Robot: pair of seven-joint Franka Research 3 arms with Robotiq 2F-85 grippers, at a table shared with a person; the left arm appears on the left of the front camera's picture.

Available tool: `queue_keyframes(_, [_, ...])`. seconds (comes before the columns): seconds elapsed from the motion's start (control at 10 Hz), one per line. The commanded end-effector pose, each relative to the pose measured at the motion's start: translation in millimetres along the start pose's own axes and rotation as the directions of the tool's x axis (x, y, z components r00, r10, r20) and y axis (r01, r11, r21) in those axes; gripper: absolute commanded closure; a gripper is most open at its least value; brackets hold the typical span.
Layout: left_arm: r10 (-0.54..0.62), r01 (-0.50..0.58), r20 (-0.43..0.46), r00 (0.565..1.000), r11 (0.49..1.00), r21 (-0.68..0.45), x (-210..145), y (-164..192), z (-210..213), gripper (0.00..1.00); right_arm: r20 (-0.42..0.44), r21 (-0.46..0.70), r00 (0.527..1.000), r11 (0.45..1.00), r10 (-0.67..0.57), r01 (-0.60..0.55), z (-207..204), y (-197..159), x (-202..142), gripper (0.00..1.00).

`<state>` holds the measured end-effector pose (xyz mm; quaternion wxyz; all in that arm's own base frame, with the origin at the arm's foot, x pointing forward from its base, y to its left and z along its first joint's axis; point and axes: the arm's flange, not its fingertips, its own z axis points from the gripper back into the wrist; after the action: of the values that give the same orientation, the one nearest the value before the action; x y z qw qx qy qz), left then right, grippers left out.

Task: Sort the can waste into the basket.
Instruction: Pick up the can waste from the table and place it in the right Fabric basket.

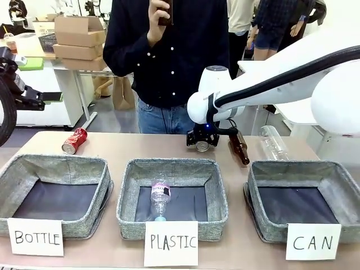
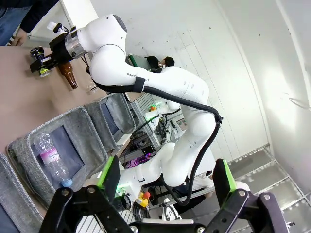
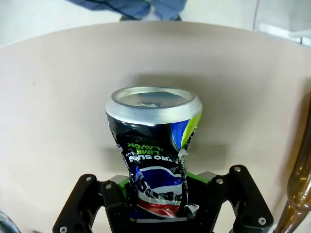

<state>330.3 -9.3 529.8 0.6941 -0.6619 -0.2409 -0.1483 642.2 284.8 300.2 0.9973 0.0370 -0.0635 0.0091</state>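
No can is in the CAN basket (image 1: 298, 167) yet: the right gripper (image 1: 203, 142) pinches the crushed dark can (image 3: 153, 141), the red can (image 1: 74, 140) lies on the table (image 1: 140, 147), and the left gripper (image 2: 166, 174) has its jaws spread, empty.

Robotics lab, clearly. A white jointed robot arm (image 1: 259, 95) reaches over the beige table (image 1: 140, 147); beyond it, brown cardboard boxes (image 1: 80, 39) stacked.

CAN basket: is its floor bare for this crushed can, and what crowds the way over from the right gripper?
The CAN basket has a wholly bare floor. Crowded: between the right gripper, shut on the dark can, and that basket's far rim lie a brown bottle and a clear bottle. Bare tabletop runs from the gripper to the red can.
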Motion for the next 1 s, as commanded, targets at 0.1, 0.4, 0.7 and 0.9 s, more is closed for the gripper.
queue_keyframes(0.1, [-0.02, 0.02, 0.011, 1.0, 1.0, -0.021, 1, -1, -1, 0.0, 0.01, 0.01, 0.999, 0.999, -0.045, 0.045, 23, -10, 2, 1.0])
queue_keyframes(0.4, [-0.02, 0.02, 0.011, 1.0, 1.0, -0.021, 1, -1, -1, 0.0, -0.03, 0.18, 0.999, 0.983, 0.042, -0.036, 126, -62, -41, 1.0])
queue_keyframes(0.7, [-0.02, 0.02, 0.011, 1.0, 1.0, -0.021, 1, -1, -1, 0.0, -0.072, 0.247, 0.967, 0.943, 0.246, -0.222, 250, -156, -155, 1.0])
queue_keyframes(0.9, [-0.02, 0.02, 0.011, 1.0, 1.0, -0.021, 1, -1, -1, 0.0, -0.081, 0.305, 0.955, 0.92, 0.284, -0.247, 274, -212, -222, 1.0])
